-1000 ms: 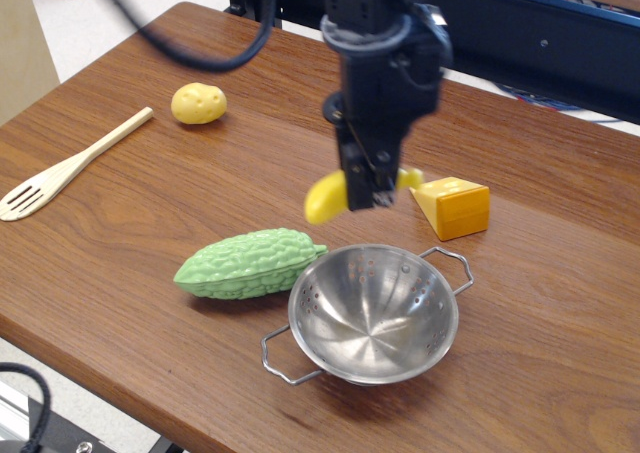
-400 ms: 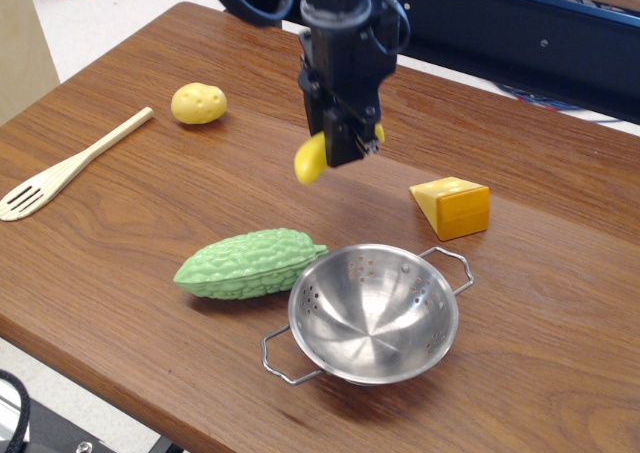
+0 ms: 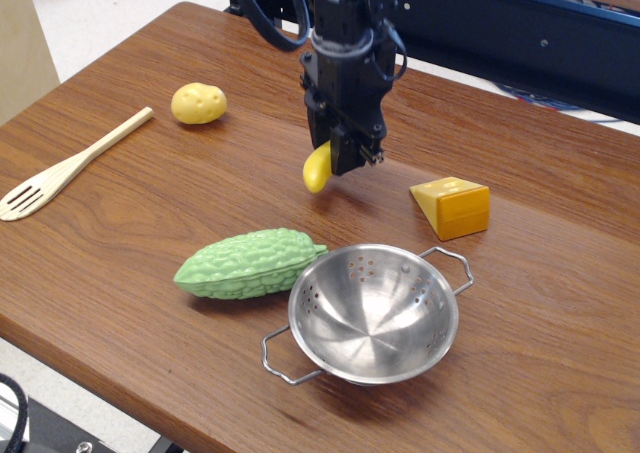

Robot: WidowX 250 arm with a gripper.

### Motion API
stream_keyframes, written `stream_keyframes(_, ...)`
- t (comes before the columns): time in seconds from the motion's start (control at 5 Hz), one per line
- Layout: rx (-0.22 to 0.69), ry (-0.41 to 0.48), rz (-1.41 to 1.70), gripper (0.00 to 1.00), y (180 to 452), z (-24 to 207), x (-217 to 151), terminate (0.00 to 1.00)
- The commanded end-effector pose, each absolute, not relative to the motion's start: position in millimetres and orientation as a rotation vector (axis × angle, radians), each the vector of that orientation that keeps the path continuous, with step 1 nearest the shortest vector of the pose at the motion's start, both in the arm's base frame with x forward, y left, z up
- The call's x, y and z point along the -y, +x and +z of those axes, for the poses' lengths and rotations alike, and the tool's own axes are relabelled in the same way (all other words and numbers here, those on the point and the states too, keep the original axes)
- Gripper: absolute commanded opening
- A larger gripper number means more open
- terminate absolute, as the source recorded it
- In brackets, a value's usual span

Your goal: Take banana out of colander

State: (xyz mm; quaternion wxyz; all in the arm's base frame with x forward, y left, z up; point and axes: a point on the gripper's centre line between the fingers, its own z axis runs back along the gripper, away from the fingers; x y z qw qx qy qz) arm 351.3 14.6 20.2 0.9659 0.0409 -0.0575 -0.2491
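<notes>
My black gripper (image 3: 345, 163) is shut on the yellow toy banana (image 3: 317, 169) and holds it just above the table, behind the colander. Only the banana's left end shows past the fingers. The shiny steel colander (image 3: 373, 313) stands empty near the front edge, its wire handles pointing front left and back right. The gripper is well clear of it, about a bowl's width farther back.
A green bitter gourd (image 3: 247, 262) lies left of the colander, touching its rim. A yellow-orange wedge block (image 3: 453, 206) sits to the right of the gripper. A dimpled yellow potato (image 3: 198, 103) and a wooden slotted spatula (image 3: 70, 165) lie at the left.
The gripper has carried the banana back and left, away from above the colander, and has come lower toward the table since the last frame.
</notes>
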Motion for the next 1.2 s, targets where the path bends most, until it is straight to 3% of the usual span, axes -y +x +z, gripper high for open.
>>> stream_keyframes(0.0,0.143,0.144,-0.461,0.00,351,30,-36,0.00)
stream_keyframes(0.2,0.078,0.144,-0.446,1.00,351,31,-35,0.00)
stream_keyframes(0.6,0.089,0.180,-0.373,1.00,347,49,-33,0.00)
stream_keyframes(1.0,0.165,0.125,-0.321,1.00,336,94,-33,0.00)
